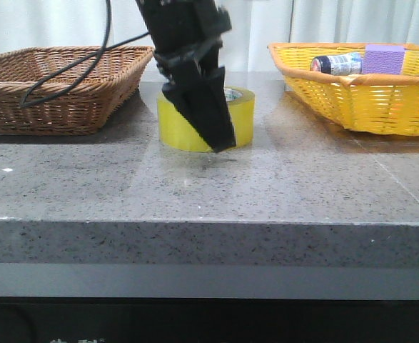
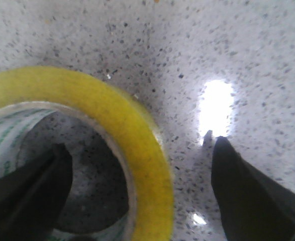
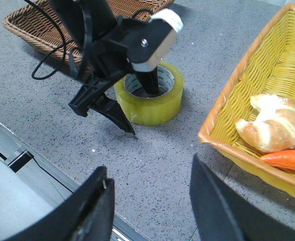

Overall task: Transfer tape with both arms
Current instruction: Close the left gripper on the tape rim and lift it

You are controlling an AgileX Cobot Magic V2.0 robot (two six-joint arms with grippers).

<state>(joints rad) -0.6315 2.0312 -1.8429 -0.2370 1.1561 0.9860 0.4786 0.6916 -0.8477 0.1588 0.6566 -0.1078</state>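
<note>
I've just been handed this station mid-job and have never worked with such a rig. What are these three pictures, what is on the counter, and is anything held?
These are three cameras on one two-armed robot. The front view looks forward over a grey stone counter. The other two sit on the wrists, looking down past each arm's own fingers.

The left gripper stands over the tape, a yellow roll lying flat on the counter. One finger is down inside the roll's core and the other outside its wall. They straddle the wall with a gap, so the tape is not gripped yet.

The right gripper is open and empty, looking at the scene from the side.

A brown wicker basket sits to the left. A yellow basket to the right holds a small bottle, a purple block, bread and a carrot.
</note>
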